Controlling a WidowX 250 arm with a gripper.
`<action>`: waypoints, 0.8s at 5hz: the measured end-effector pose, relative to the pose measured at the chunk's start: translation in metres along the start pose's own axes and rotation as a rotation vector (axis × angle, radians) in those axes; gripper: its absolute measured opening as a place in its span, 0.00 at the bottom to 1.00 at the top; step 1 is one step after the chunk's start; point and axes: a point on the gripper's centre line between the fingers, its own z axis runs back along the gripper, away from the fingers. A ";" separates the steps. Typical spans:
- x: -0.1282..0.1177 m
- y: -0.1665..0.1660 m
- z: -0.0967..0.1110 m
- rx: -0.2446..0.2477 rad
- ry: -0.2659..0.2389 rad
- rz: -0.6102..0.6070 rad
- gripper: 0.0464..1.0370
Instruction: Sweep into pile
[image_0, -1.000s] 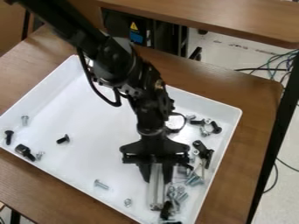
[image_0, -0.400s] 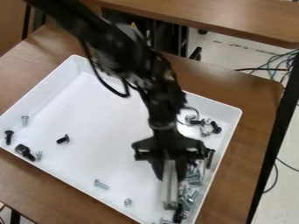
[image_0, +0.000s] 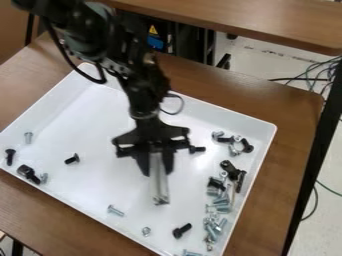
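The black gripper (image_0: 155, 173) hangs over the middle of the white tray (image_0: 127, 130), shut on a pale grey bar (image_0: 159, 185) that points down toward the tray floor. Along the tray's right side lies a loose band of silver bolts (image_0: 220, 201), with a black clamp-like part (image_0: 231, 170) at its upper end. Higher on that side is a small cluster with a black piece (image_0: 246, 145). One black bolt (image_0: 196, 149) lies just right of the gripper, another (image_0: 182, 230) near the front. A silver bolt (image_0: 115, 210) lies front left of the bar.
At the tray's left are several scattered pieces, including a black screw (image_0: 10, 156), a black fitting (image_0: 29, 173) and a silver screw (image_0: 28, 137). Another black screw (image_0: 72, 159) lies farther in. The raised tray rim (image_0: 274, 129) stands on a brown table (image_0: 294, 107).
The gripper and bar moved right toward the wall, then back left and up, off the right-hand pieces. Some bolts there shifted right; a black bolt near the front now lies apart.
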 end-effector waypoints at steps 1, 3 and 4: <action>0.025 0.025 0.003 0.011 -0.053 0.035 0.31; 0.051 0.041 -0.012 -0.053 -0.056 0.080 0.36; 0.049 0.047 -0.012 -0.065 -0.023 0.076 0.71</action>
